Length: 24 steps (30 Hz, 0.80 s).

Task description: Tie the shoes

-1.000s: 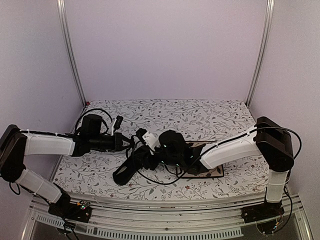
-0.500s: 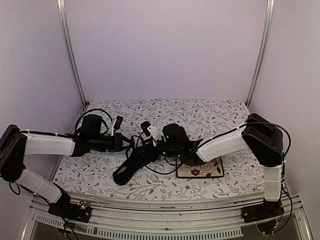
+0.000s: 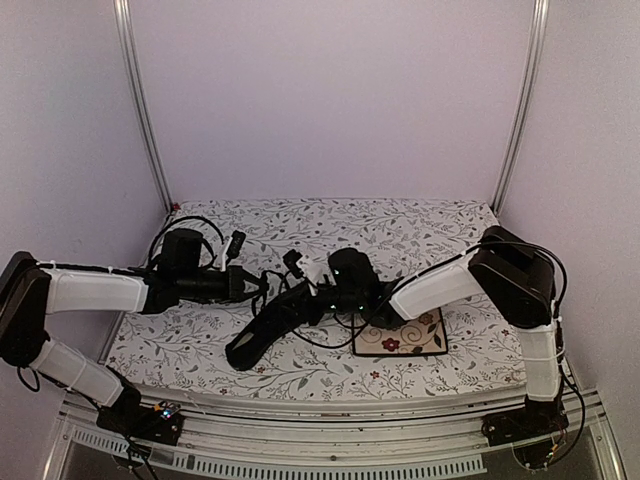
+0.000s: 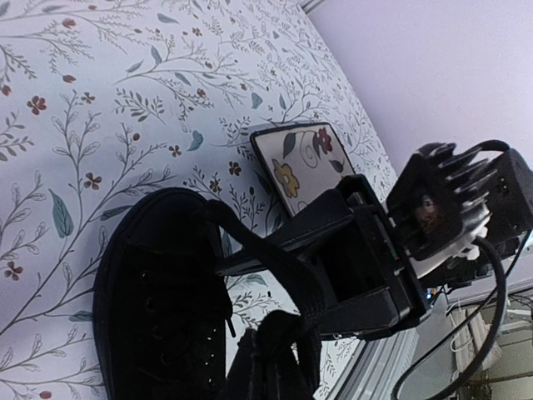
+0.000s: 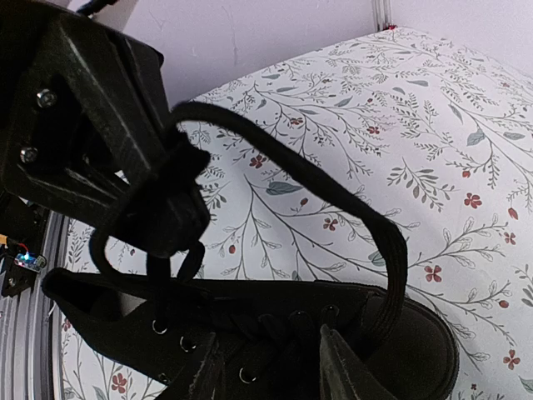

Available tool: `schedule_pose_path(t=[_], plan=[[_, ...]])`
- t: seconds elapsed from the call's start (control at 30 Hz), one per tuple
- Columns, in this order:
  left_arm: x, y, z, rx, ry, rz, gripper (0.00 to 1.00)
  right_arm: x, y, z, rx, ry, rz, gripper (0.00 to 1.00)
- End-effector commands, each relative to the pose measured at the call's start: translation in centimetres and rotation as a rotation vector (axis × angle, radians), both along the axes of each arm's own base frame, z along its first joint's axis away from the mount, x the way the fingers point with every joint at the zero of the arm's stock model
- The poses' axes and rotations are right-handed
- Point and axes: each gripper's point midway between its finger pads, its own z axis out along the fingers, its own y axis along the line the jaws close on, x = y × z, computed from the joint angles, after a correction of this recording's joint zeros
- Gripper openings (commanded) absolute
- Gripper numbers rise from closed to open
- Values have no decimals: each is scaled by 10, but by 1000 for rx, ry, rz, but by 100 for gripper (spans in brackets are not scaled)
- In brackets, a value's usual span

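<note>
The black shoe (image 3: 258, 338) lies slanted on the floral cloth, heel toward the near left. My left gripper (image 3: 258, 285) hovers just beyond it, shut on a black lace (image 5: 333, 187) that arches up from the eyelets in a wide loop. The left wrist view shows the lace (image 4: 266, 254) running from the shoe (image 4: 158, 300) to my left gripper (image 4: 279, 354). My right gripper (image 3: 303, 297) is over the shoe's toe end. In the right wrist view its fingers (image 5: 340, 367) stand apart over the laced tongue of the shoe (image 5: 100, 321), and my right gripper (image 5: 266, 371) grips nothing.
A square floral plate (image 3: 400, 337) lies to the right of the shoe, under the right forearm, and also shows in the left wrist view (image 4: 296, 162). Loose black cables hang around both wrists. Metal frame posts stand at the back corners.
My right arm has drawn back and to the left, uncovering the plate, and its gripper now sits over the shoe's toe end. The left arm has barely moved and still holds the lace.
</note>
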Motion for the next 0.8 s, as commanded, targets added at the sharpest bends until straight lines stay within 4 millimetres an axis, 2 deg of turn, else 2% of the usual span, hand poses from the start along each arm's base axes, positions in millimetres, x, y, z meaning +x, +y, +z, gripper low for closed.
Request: schedule_pose_path(t=[0.0,0.23,0.43,0.77], plan=[[-1,1,4,-1,-16,-11,0,0,9,-7,-5,-32,70,39],[-1,1,3,1,-14,-12,0,-1,22,-13,-13,-108,151,34],[0,0,2,2,-10,-13,0,-6,34,-15,-2,-153,234,34],[2,-2,2,1,-4,-20,0,-13,38,-22,6,-187,293,35]])
